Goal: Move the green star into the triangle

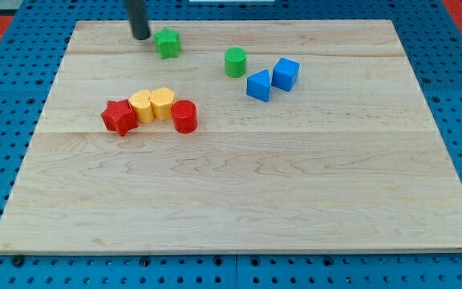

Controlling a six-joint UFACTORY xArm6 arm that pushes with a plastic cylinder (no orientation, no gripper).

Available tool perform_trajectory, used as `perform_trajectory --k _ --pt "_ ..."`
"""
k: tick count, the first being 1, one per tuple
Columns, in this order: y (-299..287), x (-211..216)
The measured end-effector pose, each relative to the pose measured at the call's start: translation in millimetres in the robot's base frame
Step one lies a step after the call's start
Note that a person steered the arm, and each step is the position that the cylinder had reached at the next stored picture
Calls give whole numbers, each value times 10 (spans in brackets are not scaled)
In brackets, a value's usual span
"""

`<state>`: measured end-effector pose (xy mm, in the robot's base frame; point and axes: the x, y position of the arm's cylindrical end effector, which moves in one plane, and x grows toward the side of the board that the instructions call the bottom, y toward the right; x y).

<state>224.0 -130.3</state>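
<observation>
The green star (168, 42) lies near the view's top, left of centre, on the wooden board (239, 193). My tip (140, 36) is just to the star's left, a small gap between them. The blue triangle (257, 85) lies to the right of centre, well to the right of and below the star. A green cylinder (235, 62) stands between the star and the triangle.
A blue cube (285, 74) touches the triangle's right side. At the left-middle, a row of touching blocks: a red star (119, 117), two yellow blocks (142, 106) (163, 103) and a red cylinder (184, 116). Blue pegboard surrounds the board.
</observation>
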Motion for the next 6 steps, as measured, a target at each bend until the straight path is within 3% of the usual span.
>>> perform_trajectory --k 1,2,3,4,5,6 --pt "696 492" --pt "854 444" --pt "51 476" --pt "694 936" --pt "1283 1063" --pt "1179 1069"
